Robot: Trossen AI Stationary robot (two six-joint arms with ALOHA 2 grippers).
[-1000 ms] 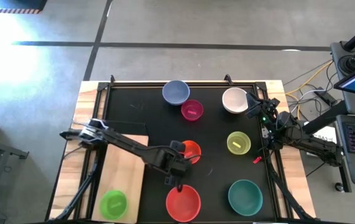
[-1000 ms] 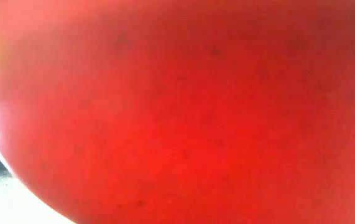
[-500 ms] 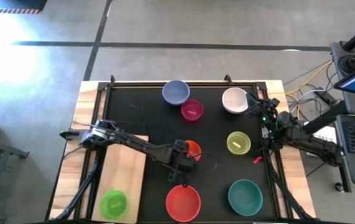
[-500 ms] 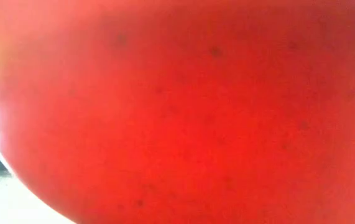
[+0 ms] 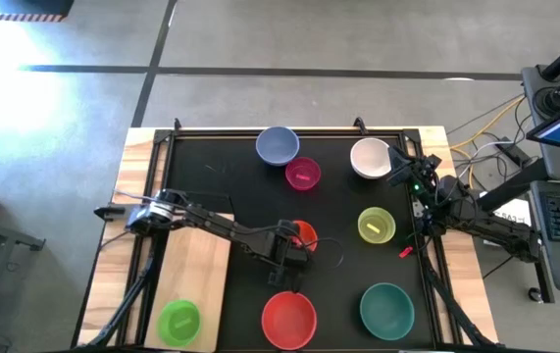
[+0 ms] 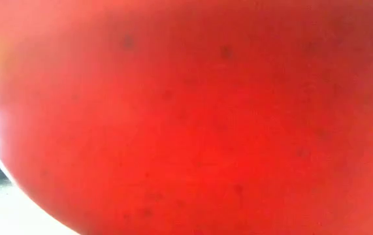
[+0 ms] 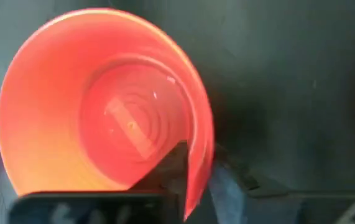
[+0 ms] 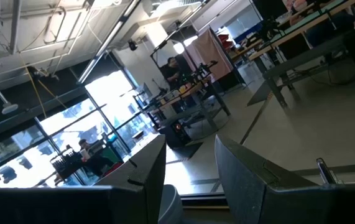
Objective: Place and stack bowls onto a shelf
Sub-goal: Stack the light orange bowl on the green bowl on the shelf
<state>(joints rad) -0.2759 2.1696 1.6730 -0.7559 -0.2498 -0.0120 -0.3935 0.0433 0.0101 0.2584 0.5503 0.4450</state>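
Note:
The orange bowl [image 5: 305, 233] sits mid-table, and my left gripper [image 5: 292, 247] is shut on its near-left rim. On the wooden shelf [image 5: 199, 270] at the near left rests a green bowl [image 5: 178, 321]. Standing on the black tabletop are the blue-grey [image 5: 278, 145], magenta [image 5: 303, 174], white [image 5: 369, 157], yellow [image 5: 376, 226], teal [image 5: 387, 309] and red [image 5: 289, 320] bowls. My right gripper [image 8: 189, 149] waits open at the table's right edge, beside the white bowl, with nothing between its fingers. My left gripper has the orange bowl's rim [image 7: 197, 186] between its two fingers, one finger [image 7: 172, 163] inside the bowl and the other [image 7: 227, 183] outside the wall. The fingers come from above, pointing down at the bowl's near-left side. The bowl stays mouth up.
The red bowl's wall [image 6: 186, 117] fills the low view and hides everything behind it. The red bowl stands just near-side of my left gripper. Bare shelf board lies between the green bowl and the shelf's far end.
My left gripper has gone a little toward the table's far edge and right, onto the orange bowl's rim. The bowl has stayed where it was.

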